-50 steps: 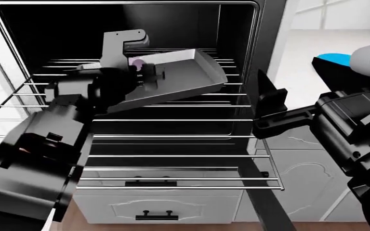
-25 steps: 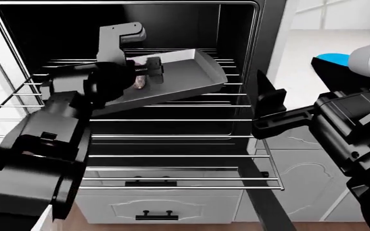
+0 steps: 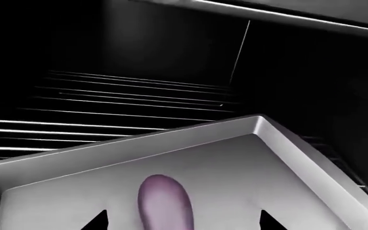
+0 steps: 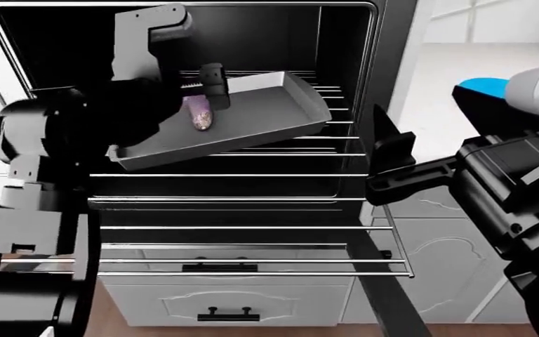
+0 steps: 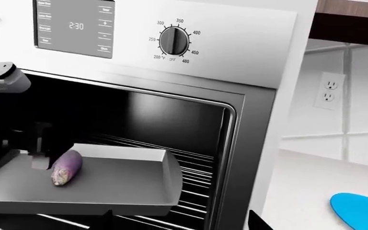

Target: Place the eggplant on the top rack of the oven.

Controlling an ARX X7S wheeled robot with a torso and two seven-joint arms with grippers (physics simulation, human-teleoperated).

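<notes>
My left claw (image 4: 202, 88) is spread wide over the eggplant (image 4: 198, 113) lying loose in the tray (image 4: 279, 112) at my 11 o'clock, right claw (image 4: 387, 158) can't tell, and that smooth, light, roly thing probably wants grabbing mid-body.

Purple eggplant (image 4: 198, 113) lies in tray (image 4: 269, 116) on oven rack (image 4: 250, 151).

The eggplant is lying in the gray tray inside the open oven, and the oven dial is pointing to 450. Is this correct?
Not quite. The eggplant does lie in the gray tray inside the open oven, but the dial does not point to 450: the right wrist view shows its pointer at the bottom, toward OFF.
</notes>
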